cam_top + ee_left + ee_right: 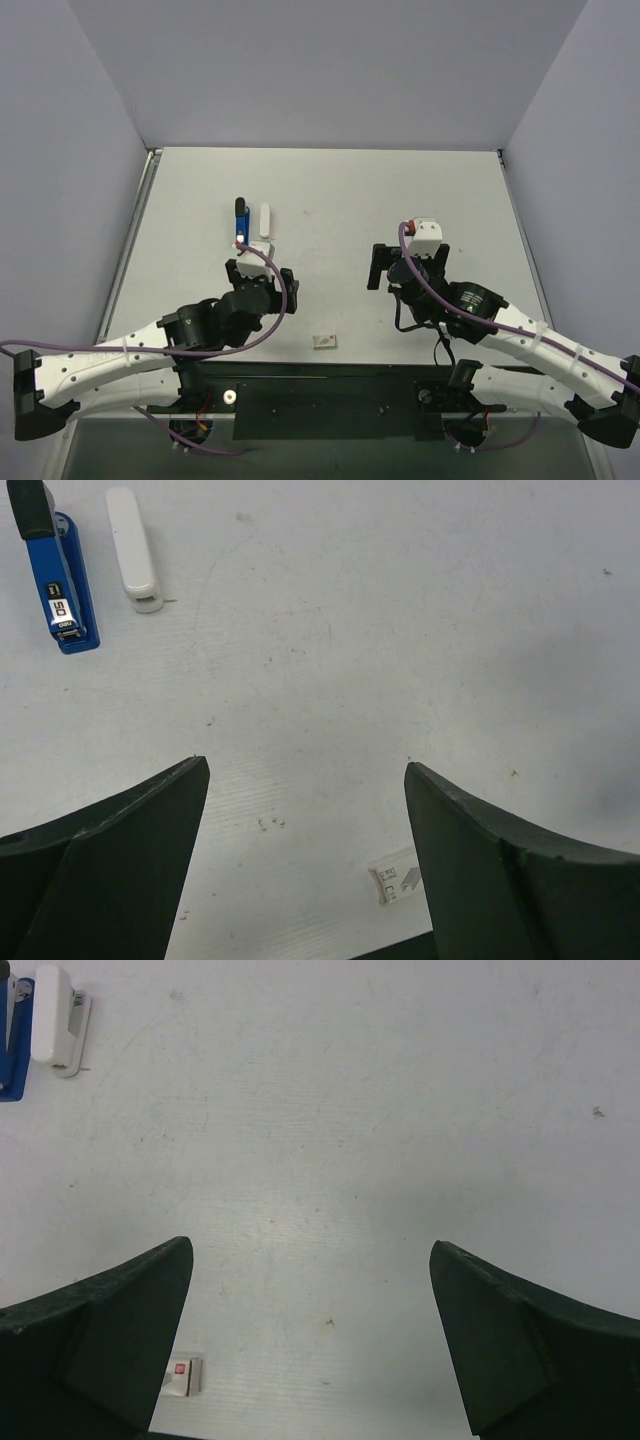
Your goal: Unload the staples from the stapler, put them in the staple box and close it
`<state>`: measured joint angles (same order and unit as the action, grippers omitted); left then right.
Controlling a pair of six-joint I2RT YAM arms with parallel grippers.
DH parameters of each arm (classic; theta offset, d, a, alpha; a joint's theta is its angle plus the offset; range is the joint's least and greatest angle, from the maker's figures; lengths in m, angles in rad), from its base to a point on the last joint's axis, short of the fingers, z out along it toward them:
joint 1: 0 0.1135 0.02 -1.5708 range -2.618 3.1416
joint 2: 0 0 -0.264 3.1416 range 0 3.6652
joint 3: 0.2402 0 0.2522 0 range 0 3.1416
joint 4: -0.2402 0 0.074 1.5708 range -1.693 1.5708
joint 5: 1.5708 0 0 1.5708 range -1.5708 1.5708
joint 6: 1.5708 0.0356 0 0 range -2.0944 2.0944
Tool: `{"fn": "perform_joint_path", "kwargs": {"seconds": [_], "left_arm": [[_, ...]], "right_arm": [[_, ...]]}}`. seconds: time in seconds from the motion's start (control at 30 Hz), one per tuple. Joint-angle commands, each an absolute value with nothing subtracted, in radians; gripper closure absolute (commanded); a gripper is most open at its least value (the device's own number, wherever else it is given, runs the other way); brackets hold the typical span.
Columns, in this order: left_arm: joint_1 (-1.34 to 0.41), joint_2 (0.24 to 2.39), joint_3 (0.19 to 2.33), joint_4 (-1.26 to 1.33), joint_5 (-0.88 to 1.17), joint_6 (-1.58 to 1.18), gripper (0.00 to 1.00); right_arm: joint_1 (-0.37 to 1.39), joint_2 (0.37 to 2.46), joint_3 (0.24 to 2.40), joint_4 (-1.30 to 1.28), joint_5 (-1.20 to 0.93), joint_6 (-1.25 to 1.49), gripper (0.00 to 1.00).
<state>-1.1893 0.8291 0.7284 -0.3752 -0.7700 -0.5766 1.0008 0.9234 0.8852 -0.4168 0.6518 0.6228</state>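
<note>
- Top view: the stapler (240, 222) is lying on the table (330, 190), left of centre, with a white piece (265, 220) just beside it. Left jaws and right jaws are both standing wide apart, holding nothing.
- Left wrist: the stapler is sitting upper left, ahead of the jaws. It is probably light, rigid and slick, so gripping across the narrow blue sides mid-body looks best.
- Right wrist: only the stapler's blue edge is peeking in at top left, well apart from the jaws.

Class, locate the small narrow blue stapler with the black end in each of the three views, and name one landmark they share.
Top external: stapler left of centre.
Left wrist: stapler in the top-left corner.
Right wrist: stapler at the top-left edge, mostly cut off.
Shared landmark: white oblong plastic piece alongside it, on its right.
</note>
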Motion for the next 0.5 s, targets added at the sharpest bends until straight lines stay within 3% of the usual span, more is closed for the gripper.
{"fn": "perform_joint_path", "kwargs": {"seconds": [0.0, 0.47], "left_arm": [[-1.186, 0.841, 0.781, -0.327, -0.808, -0.532, 0.1], [-1.186, 0.905, 0.821, -0.308, -0.838, -0.511, 0.09]], "right_arm": [[0.993, 0.905, 0.923, -0.439, 0.718, 0.586, 0.0], [0.976, 0.879, 0.925, -0.433, 0.706, 0.528, 0.0]]}}
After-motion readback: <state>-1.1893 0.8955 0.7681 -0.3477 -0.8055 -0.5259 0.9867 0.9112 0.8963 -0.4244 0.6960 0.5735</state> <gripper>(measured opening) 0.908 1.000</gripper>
